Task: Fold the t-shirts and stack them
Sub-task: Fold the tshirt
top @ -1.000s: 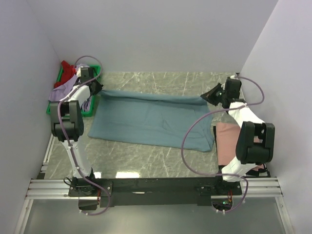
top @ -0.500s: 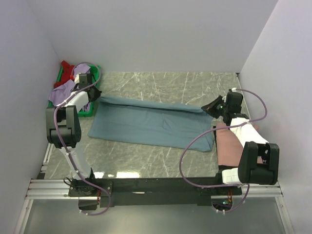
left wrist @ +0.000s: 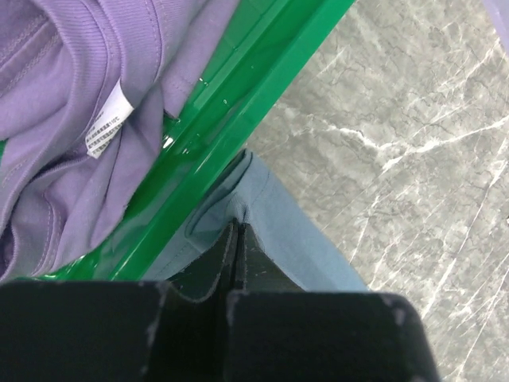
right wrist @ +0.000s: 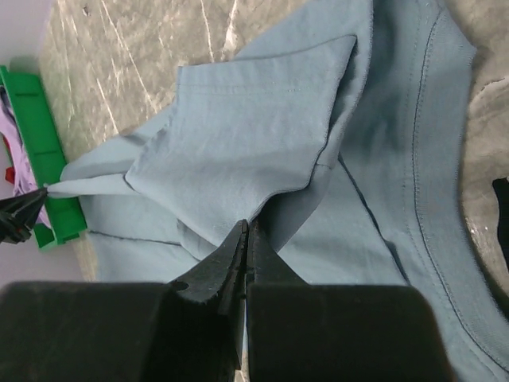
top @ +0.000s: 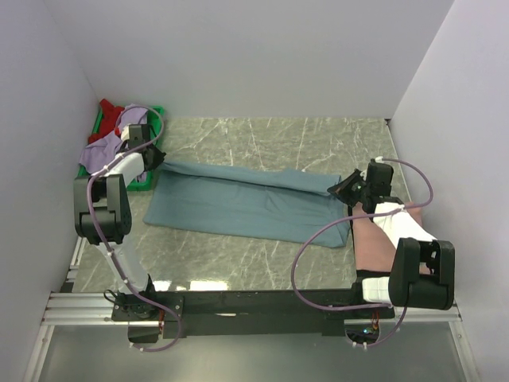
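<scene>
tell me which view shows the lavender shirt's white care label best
Left wrist view: the small white printed care label is close up on the soft lavender cloth t-shirt in the green plastic tray. Top external shows that shirt, the label too small to see; right wrist shows only a lavender sliver.

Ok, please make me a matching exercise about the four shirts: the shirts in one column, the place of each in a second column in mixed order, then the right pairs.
Column one
1. blue shirt
2. lavender shirt
3. pink shirt
4. red shirt

Column two
a. far end of the tray
b. right side of the table
c. mid-table, pinched by the left gripper and the right gripper
d. near part of the tray

Pairs: 1-c, 2-d, 3-b, 4-a
</scene>
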